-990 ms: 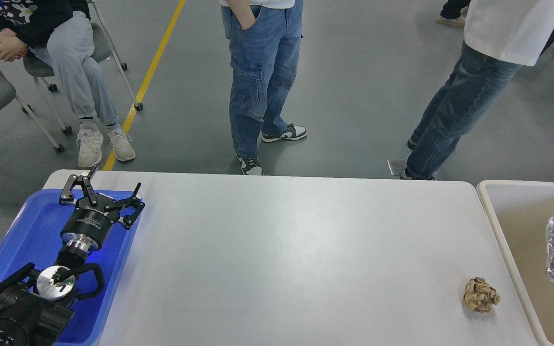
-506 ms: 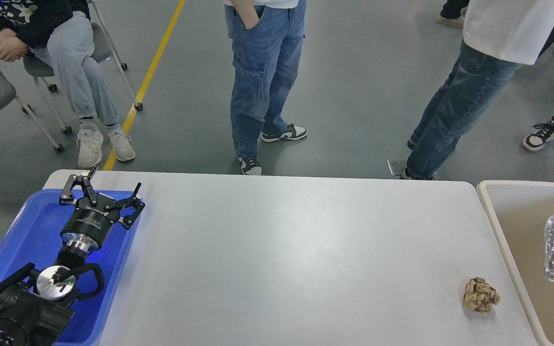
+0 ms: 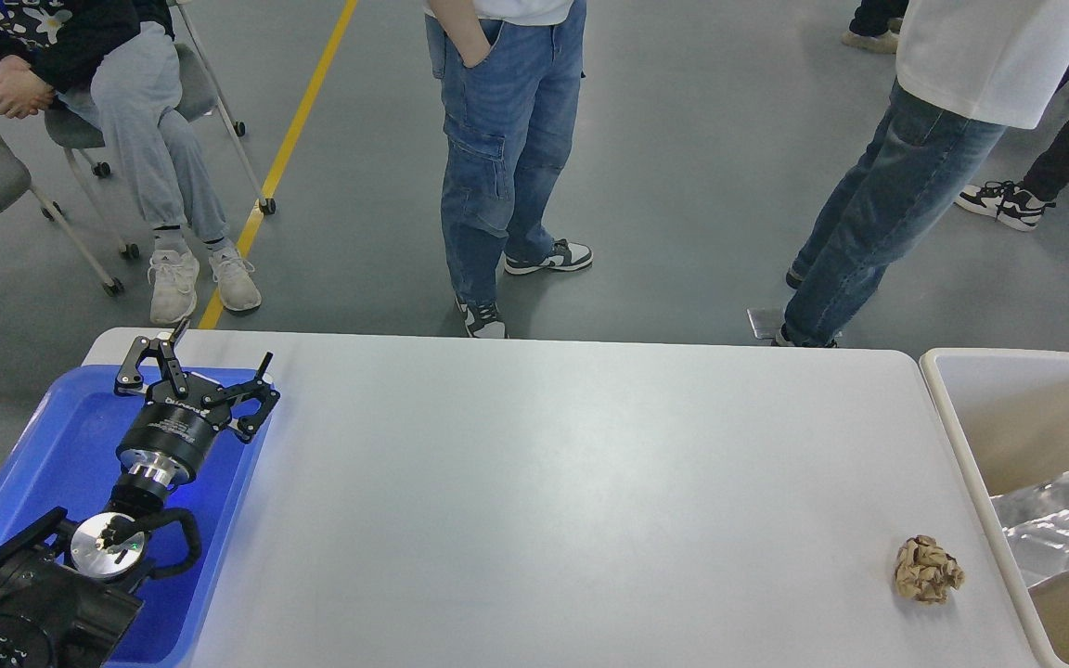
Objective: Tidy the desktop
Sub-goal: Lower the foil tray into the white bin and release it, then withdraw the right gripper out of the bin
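Note:
The desktop [image 3: 553,482] is a wide white-grey tabletop that fills the lower part of the head view. A crumpled brown paper ball [image 3: 928,570] lies on it near the front right. My left gripper [image 3: 205,360] is open and empty, held over the far end of the blue tray [image 3: 43,436] at the table's left. A clear plastic container [image 3: 1054,538] lies tilted inside the beige bin [image 3: 952,417] at the right. My right gripper is out of view.
Two people stand just beyond the table's far edge, one at the middle [image 3: 507,158] and one at the right [image 3: 887,186]. A seated person [image 3: 126,121] and chairs are at the far left.
The clear plastic container has dropped lower in the bin and now lies tilted. A person in black has walked in at the far right. My left arm has not moved.

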Controlling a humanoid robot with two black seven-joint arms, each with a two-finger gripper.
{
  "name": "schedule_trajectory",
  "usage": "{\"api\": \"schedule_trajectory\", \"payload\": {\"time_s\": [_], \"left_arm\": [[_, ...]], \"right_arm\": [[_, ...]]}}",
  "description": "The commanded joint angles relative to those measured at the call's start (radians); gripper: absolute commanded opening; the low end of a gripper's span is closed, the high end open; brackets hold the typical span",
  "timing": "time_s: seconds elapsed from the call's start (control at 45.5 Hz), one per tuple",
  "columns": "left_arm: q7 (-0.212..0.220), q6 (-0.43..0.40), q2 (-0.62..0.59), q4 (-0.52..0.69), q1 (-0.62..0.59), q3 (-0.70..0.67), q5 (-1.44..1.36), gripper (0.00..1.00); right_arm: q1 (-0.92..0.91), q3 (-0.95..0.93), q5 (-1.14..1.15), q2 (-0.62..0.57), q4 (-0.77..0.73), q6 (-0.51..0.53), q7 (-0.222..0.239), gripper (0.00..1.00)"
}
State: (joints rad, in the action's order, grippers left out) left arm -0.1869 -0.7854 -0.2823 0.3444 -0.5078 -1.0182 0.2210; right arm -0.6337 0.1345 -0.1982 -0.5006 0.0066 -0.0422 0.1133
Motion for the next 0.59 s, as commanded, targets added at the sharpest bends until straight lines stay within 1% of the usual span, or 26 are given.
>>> {"api": "schedule_trajectory", "payload": {"time_s": [0.0, 0.22, 0.572], "left_arm": [[0.001, 0.0, 0.0, 0.001, 0.0, 0.0, 0.001, 1.0], [0.0, 0.0, 0.0, -0.001, 0.0, 0.0, 0.0, 1.0], [0.0, 0.0, 0.0, 0.001, 0.0, 0.0, 0.0, 1.0]], "right_arm": [[-0.004, -0.003, 0.029, -0.001, 0.003, -0.033, 0.0, 0.83], [-0.004, -0.001, 0.031, -0.001, 0.003, -0.033, 0.0, 0.85], [-0.009, -0.001, 0.031, -0.003, 0.003, -0.034, 0.0, 0.85]]}}
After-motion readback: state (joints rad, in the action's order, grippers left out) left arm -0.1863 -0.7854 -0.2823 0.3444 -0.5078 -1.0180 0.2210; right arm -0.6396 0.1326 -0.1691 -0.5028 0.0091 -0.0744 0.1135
